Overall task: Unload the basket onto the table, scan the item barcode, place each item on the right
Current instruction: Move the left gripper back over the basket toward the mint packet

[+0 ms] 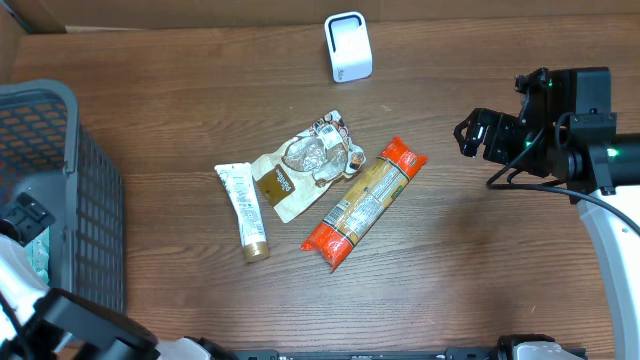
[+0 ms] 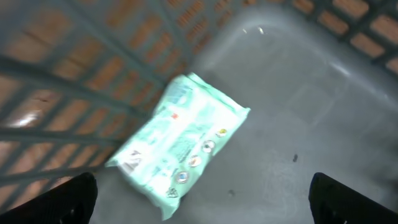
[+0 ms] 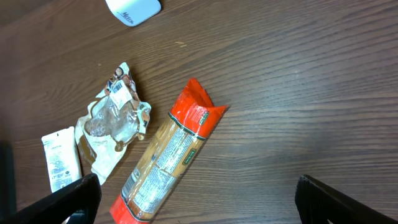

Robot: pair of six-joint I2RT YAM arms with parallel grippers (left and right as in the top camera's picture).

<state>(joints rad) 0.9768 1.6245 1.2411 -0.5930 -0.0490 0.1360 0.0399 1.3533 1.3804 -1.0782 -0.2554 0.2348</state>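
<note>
- nothing is being shown to the scanner (image 1: pixel 348 47). the small white unit stands alone at the far side of the table (image 1: pixel 480 260), well apart from the goods.
- three items lie loose in the middle of the table:
  - a white tube (image 1: pixel 243 210) is on the left.
  - a crumpled brown pouch (image 1: pixel 305 165) lies just beside the tube.
  - a long pasta packet (image 1: pixel 365 203) with orange ends lies on the right. its far end is close against the pouch, and i cannot tell if the two touch.
- a mint-green wipes pack (image 2: pixel 180 146) lies flat on the floor of the grey basket (image 1: pixel 95 200) at the left of the table. i judge this to be an item already dealt with, though the pictures cannot prove it was scanned.
- on that reading the task is early: one item is in the basket and three are left. each still has to be picked up, turned to the scanner and put away.
- the left jaws stand wide and empty. they hang inside the basket above the wipes pack and touch nothing.
- the right jaws are wide and empty too. they hang over the right part of the table, and the pasta packet is the item nearest them. they touch neither it nor the table.
- the pasta packet lies with a printed label panel facing up. whether a barcode sits on that panel is too small to tell.
</note>
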